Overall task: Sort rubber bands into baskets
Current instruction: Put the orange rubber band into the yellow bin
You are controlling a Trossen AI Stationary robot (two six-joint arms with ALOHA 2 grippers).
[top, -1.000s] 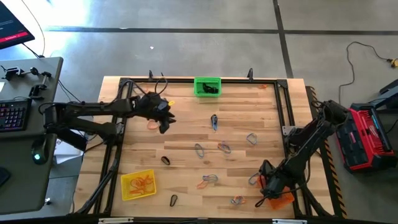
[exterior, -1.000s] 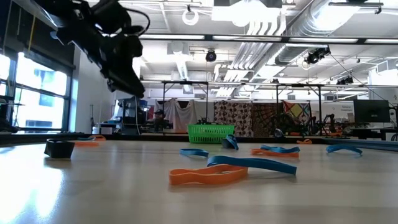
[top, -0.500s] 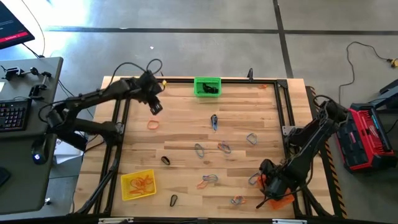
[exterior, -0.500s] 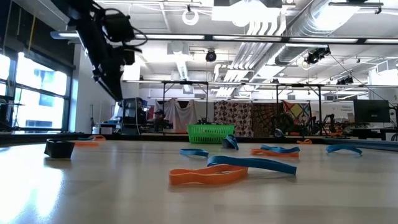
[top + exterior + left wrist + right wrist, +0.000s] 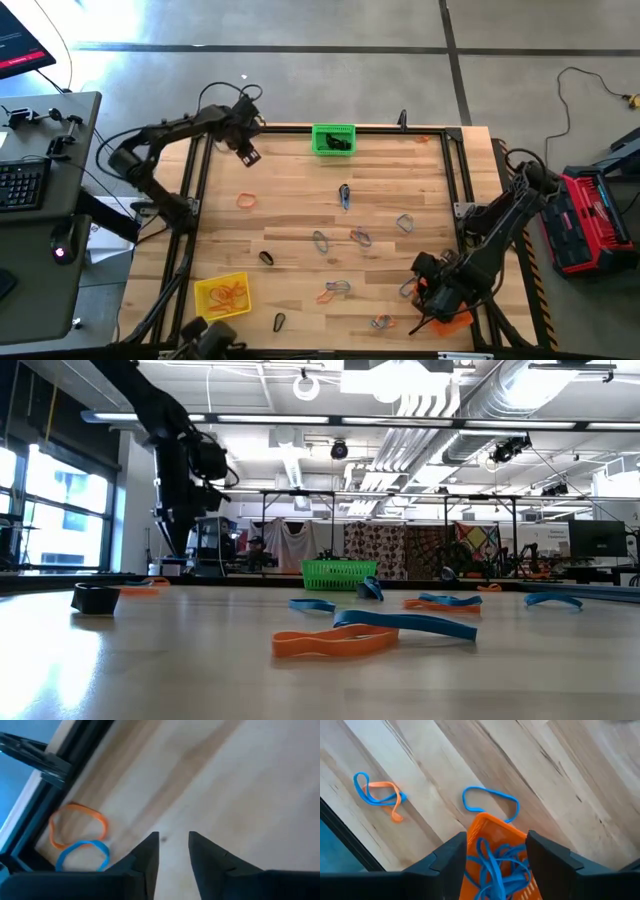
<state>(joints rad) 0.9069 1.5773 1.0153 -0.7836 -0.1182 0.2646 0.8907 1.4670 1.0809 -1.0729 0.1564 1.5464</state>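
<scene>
Rubber bands in orange, blue and black lie scattered flat on the wooden table [image 5: 300, 230]. My left gripper [image 5: 173, 839] points down over the far left corner, open, with nothing between its fingers; an orange band [image 5: 77, 825] and a blue band [image 5: 82, 855] lie beside it by the frame. My right gripper [image 5: 496, 845] hangs open above the orange basket [image 5: 497, 857] at the near right, which holds blue bands. The green basket [image 5: 333, 138] stands at the far edge and the yellow basket [image 5: 222, 296] at the near left.
A black metal frame [image 5: 190, 230] runs round the table. Loose bands include an orange one [image 5: 246, 200] at the left, a cluster [image 5: 340, 238] in the middle, a blue loop [image 5: 490, 800] and an orange-blue pair [image 5: 377, 792] near the orange basket. A black band [image 5: 97, 598] lies at the low view's left.
My left gripper has swung from above the orange band at the left toward the table's far left corner and tipped to point more steeply down. My right gripper has risen a little above the orange basket.
</scene>
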